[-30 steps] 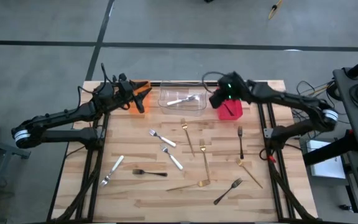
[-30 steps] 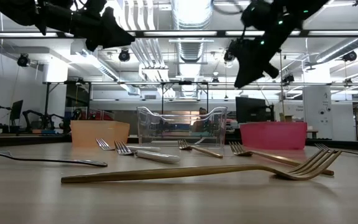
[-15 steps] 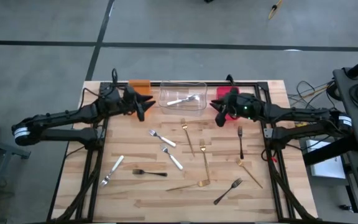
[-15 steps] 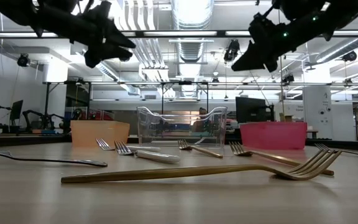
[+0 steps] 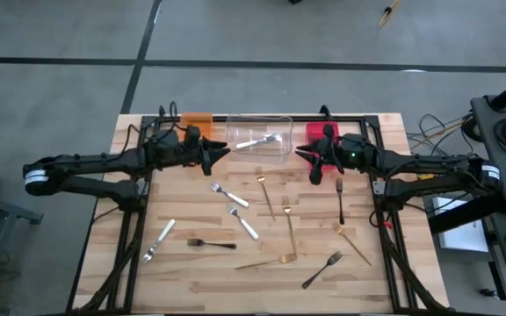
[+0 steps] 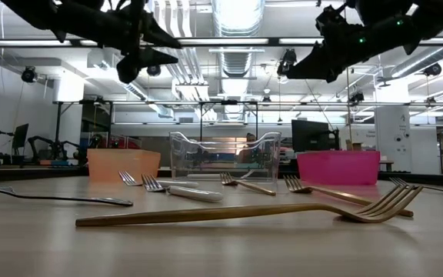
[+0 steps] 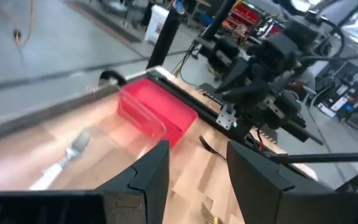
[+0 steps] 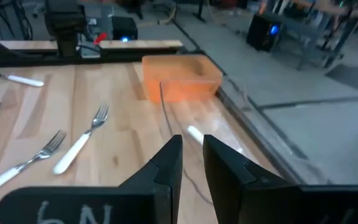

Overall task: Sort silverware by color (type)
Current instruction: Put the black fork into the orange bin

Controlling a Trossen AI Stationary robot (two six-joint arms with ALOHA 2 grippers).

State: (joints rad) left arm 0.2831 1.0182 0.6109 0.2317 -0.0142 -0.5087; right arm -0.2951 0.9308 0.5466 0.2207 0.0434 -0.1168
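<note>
Silverware lies scattered on the wooden table: white-handled forks [image 5: 228, 195] [image 5: 242, 221] [image 5: 159, 239], gold forks [image 5: 264, 189] [image 5: 289, 226] [image 5: 266, 262] [image 5: 354, 241] and black forks [image 5: 211, 243] [image 5: 339, 200] [image 5: 321, 269]. One more silver fork [image 5: 257, 139] lies inside the clear bin [image 5: 281, 149]. My left gripper [image 5: 220, 156] [image 7: 197, 168] hangs open in the air near the clear bin's left corner. My right gripper [image 5: 311, 167] [image 8: 191, 155] hovers in front of the red bin [image 5: 325, 133], open by a narrow gap. Both hold nothing.
Three bins stand in a row along the far edge: orange [image 5: 196, 118], clear, then red. The left wrist view shows the red bin [image 7: 154, 112] and the right arm [image 7: 266, 74] beyond it. The two grippers face each other across the table's middle.
My left gripper has moved from above the orange bin toward the table's right and near edge, tipping more level. My right gripper has left the space above the red bin, coming toward the near edge and also tipping more level. No silverware has moved.
</note>
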